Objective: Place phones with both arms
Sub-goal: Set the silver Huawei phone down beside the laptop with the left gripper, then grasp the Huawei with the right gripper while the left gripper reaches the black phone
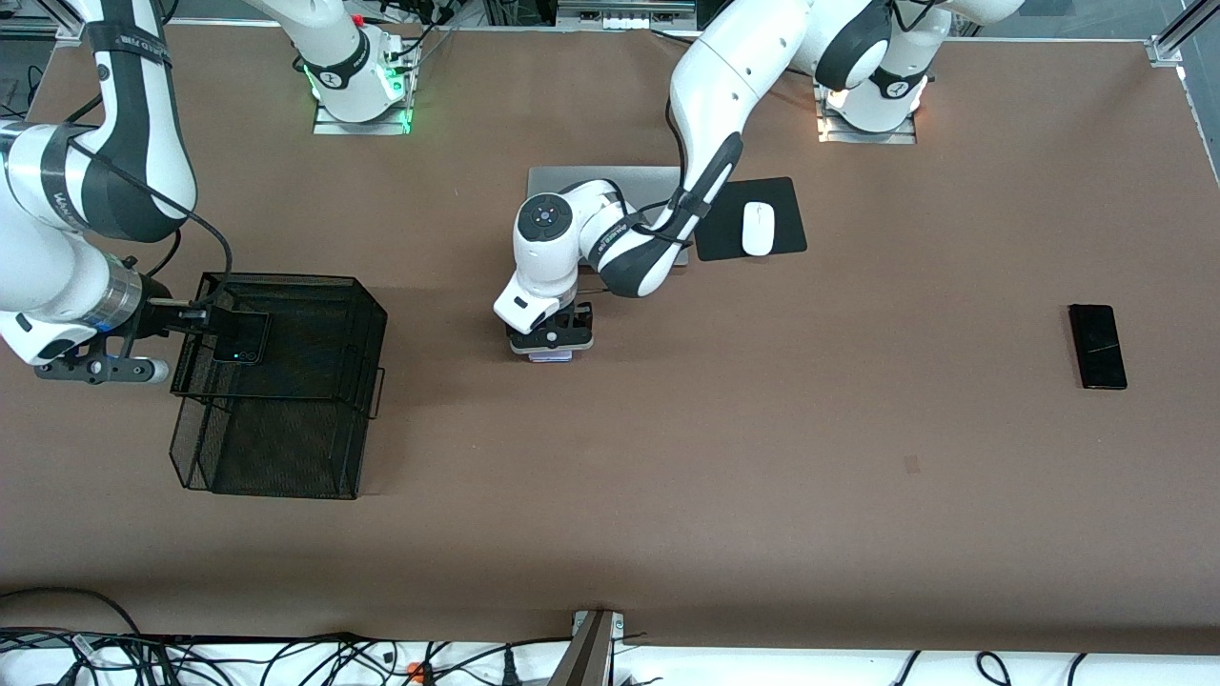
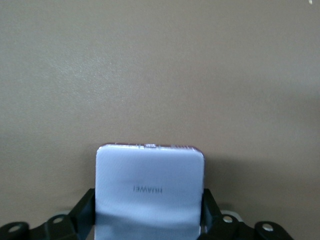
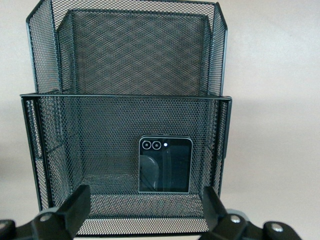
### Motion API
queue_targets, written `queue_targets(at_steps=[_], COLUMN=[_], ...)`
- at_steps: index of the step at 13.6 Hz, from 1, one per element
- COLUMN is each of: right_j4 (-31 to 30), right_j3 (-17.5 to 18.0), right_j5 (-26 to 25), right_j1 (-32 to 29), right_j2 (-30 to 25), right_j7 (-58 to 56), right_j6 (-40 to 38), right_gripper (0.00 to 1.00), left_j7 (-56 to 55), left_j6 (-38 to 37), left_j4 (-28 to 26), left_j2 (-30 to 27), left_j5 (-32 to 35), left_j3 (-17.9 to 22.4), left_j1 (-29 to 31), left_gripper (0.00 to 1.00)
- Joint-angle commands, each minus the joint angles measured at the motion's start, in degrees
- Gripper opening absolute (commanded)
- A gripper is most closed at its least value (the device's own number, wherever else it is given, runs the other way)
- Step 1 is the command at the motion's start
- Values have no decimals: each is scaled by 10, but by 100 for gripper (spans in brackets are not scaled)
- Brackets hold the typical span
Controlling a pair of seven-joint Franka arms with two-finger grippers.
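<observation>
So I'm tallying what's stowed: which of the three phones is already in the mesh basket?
The small black phone with camera lenses; the pale lavender phone sits between the left gripper's fingers, the long black one lies on the table.

White jointed arms (image 1: 701, 114), grey-black bands, black cables

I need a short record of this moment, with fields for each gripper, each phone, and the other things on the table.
left gripper: low at the table's middle, fingers on both sides of the white phone
right gripper: open, at the mesh basket, empty
small black phone: inside the mesh basket's upper compartment, leaning against the mesh
long black phone: flat on the table, toward the left arm's end
mouse: on a black mouse pad
laptop: closed, partly hidden by the left arm
</observation>
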Motion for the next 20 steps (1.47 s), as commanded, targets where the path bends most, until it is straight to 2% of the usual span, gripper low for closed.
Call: queue_targets(at_steps=[1,4,6,8,9,11,14,15,18,20], right_j4=[1,8,29,61,69,70,71,72,73,72], right_j3=[1,2,2,12,16,19,21,25,59,90], right_j5=[9,9,10,42,52,55,56,58,139,138], right_j1=[-2,6,28,55,78,137,243,270,285,286], right_j2=[-2,-4,-4,-4,-4,-2,24,45,105,147], right_j7=[-5,-2,-3,28,83,153,286,291,281,282], right_j6=[-7,-7,-26,-67,-80,-76,-26,-13,59,110], right_gripper=[99,99,99,99,99,99,99,99,99,100], left_j7=[-40,-36,-23,57,98,178,329,376,471,545], left_j6=[-6,-55,-119,-211,-251,-327,-332,-331,-279,-216], left_j4=[30,42,46,42,36,-27,-188,-225,-315,-376], left_j2=[12,-12,-60,-111,-134,-182,-272,-293,-313,-331], left_j5=[9,4,-20,-71,-87,-93,-73,-41,42,69], left_j3=[25,21,15,17,18,19,24,23,23,23], left_j1=[-13,23,62,105,134,178,244,267,327,376], left_gripper=[100,100,100,100,100,100,100,100,100,100])
